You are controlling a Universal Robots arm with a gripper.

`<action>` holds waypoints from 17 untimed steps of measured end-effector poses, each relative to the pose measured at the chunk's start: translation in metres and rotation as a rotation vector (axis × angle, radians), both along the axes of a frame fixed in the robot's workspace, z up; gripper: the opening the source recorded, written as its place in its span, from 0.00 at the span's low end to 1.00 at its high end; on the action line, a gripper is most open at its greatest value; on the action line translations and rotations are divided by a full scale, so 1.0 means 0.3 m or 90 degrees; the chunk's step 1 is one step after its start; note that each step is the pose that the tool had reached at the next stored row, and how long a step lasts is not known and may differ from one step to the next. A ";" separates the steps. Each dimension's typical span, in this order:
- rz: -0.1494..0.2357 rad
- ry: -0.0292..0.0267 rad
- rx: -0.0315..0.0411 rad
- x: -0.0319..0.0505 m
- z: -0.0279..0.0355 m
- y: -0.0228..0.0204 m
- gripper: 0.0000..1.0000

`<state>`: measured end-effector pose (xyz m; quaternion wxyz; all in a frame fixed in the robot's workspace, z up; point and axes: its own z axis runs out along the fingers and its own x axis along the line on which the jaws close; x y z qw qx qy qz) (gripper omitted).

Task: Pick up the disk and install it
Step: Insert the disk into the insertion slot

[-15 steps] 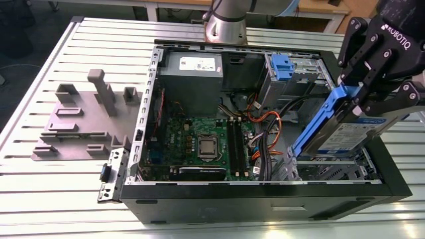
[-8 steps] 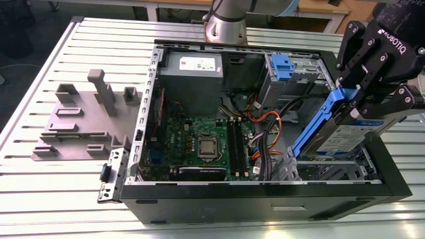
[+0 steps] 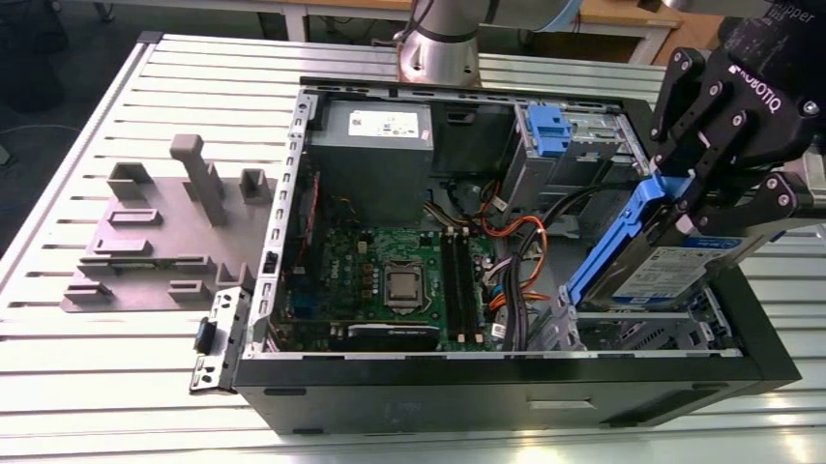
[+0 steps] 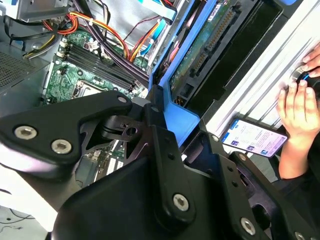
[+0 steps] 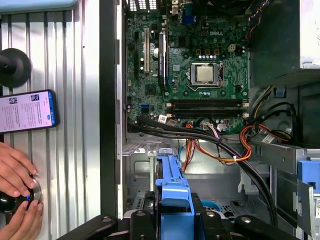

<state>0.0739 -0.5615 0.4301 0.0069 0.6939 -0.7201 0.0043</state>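
Exterior view: the flat silver disk (image 3: 661, 274), framed by blue plastic rails (image 3: 629, 227), is clamped tilted between black fingers (image 3: 784, 196) over the computer case (image 3: 516, 406).

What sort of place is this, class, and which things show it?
Probably a robotics lab bench: a slotted metal table, an open computer case on it, and the gripper holding the disk.

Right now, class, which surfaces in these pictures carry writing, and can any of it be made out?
Label on the disk, held in the gripper: print too small to read.
Housing of the gripper: white maker's lettering, left unquoted.
Sticker on the power supply: too small to read.
Screen of the phone: lines of text, too small to read.
Motherboard: maker's mark left unquoted; other markings too small.
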 end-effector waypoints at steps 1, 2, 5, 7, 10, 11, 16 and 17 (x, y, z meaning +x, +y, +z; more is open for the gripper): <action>0.000 0.0000 -0.0001 0.000 0.000 0.000 0.36; 0.000 0.0000 -0.0001 0.000 0.000 0.000 0.36; 0.000 0.0000 0.0000 0.000 0.000 0.000 0.36; 0.000 0.0000 0.0000 0.000 0.000 0.000 0.36; 0.000 -0.0003 0.0000 0.000 -0.002 0.000 0.38; 0.000 -0.0008 0.0001 0.000 -0.007 0.000 0.44; 0.000 -0.0009 0.0001 0.000 -0.037 0.000 0.44; 0.000 -0.0009 0.0000 0.000 -0.043 0.000 0.44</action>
